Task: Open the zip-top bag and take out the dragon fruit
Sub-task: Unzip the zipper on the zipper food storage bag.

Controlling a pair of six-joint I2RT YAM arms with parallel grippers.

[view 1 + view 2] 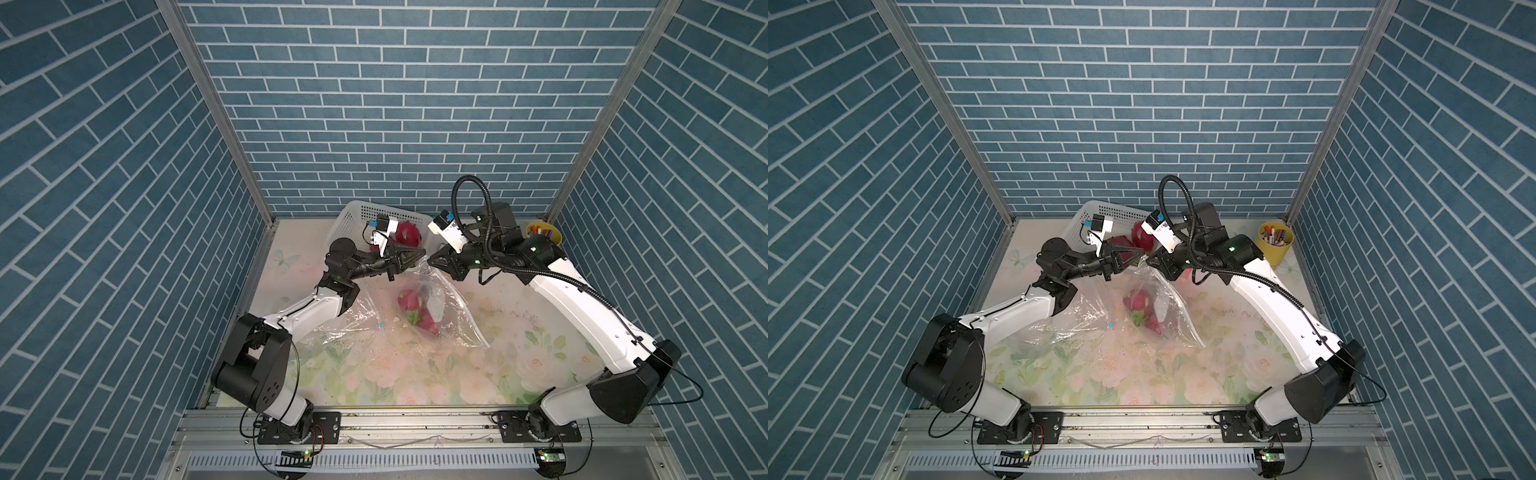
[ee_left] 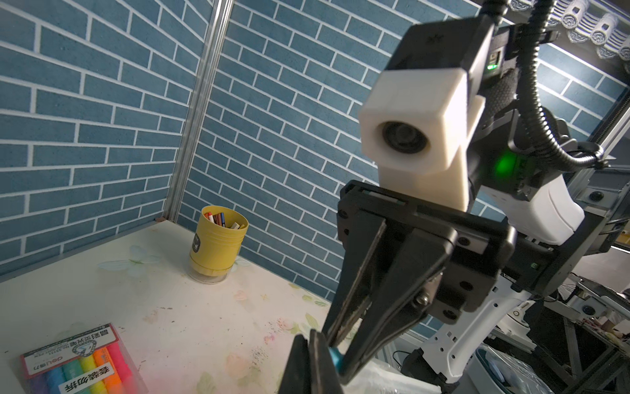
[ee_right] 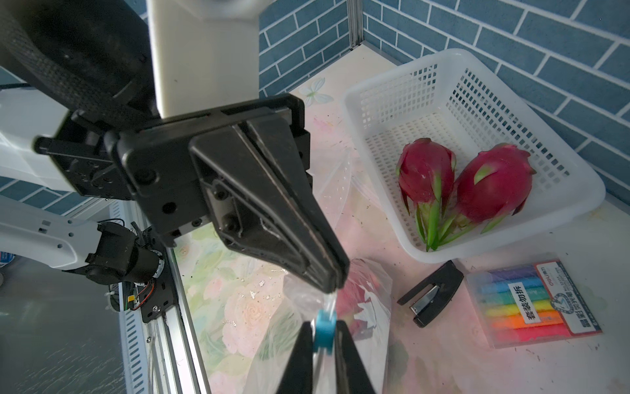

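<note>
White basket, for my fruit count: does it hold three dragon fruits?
No, the white basket holds only two dragon fruits, lying side by side.

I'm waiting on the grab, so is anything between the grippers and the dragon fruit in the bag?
Yes: the clear zip-top bag wraps the dragon fruit. The left gripper pinches its top edge, the right gripper holds its blue slider; neither touches the fruit.
</note>
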